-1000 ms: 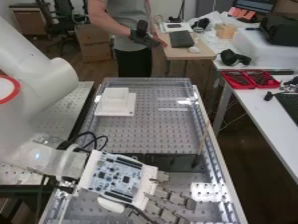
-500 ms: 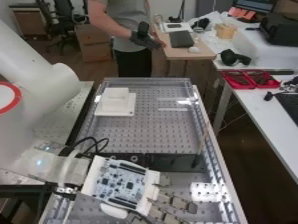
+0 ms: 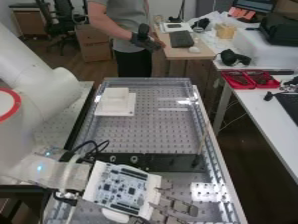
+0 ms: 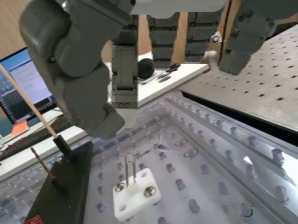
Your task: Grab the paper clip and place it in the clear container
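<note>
Paper clip (image 4: 130,169) stood upright on the small white block (image 4: 133,202), near two screws (image 4: 149,191); the fingers (image 4: 163,44) of the hand (image 3: 180,206) were nearly straight and spread, with gaps between them, and apart from the clip; near the block was one black bar (image 4: 72,187).

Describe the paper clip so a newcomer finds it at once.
On the dotted bench, near the black strip, sits a small white block. The paper clip is the thin wire loop standing up from it, unlike the two round screws.

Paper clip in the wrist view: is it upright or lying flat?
Upright: the paper clip stands on end at the white block.
</note>
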You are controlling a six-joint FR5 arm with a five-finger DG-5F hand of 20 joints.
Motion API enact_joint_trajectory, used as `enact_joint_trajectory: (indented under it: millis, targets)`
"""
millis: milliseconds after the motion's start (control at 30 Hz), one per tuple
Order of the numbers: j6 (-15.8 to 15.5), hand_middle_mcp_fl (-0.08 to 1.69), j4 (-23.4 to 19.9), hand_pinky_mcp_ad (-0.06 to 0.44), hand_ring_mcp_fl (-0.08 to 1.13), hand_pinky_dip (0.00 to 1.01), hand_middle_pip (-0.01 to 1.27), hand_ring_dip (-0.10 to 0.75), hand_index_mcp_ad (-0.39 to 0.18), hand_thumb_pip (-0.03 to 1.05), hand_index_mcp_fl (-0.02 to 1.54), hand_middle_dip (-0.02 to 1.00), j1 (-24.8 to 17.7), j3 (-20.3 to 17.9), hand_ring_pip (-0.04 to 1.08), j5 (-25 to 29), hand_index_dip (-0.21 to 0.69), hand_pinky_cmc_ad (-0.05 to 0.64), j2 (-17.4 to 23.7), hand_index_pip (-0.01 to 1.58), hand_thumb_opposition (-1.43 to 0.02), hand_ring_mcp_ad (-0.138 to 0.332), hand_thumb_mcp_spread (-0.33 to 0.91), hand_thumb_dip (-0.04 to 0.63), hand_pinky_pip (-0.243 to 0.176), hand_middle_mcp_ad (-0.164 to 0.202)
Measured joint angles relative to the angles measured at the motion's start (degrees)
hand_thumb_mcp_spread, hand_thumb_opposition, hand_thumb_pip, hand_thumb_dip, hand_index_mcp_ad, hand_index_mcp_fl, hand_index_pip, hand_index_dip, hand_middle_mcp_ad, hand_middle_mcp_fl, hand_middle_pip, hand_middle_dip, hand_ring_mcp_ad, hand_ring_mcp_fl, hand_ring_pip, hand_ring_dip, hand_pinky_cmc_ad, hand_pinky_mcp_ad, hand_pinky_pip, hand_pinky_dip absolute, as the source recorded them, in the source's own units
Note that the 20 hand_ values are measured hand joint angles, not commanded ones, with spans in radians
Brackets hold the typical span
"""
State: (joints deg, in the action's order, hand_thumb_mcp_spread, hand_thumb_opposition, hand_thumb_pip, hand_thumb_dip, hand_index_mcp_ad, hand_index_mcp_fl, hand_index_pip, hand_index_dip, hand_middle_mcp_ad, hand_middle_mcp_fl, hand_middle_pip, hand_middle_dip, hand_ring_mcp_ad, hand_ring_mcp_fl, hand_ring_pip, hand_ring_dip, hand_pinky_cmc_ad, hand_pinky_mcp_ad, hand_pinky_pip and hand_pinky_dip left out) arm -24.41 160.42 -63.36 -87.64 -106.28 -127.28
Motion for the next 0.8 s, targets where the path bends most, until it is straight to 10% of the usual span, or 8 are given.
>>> enact_joint_trajectory:
  millis: [800]
  targets:
    - [4.0,0.04,-3.1,0.279,0.00,0.22,0.13,0.117,-0.108,0.69,0.24,0.20,0.7,-0.6,0.08,-1.1,0.141,0.328,-1.8,1.48,-0.85,0.134,0.45,0.382,-0.033,0.075]
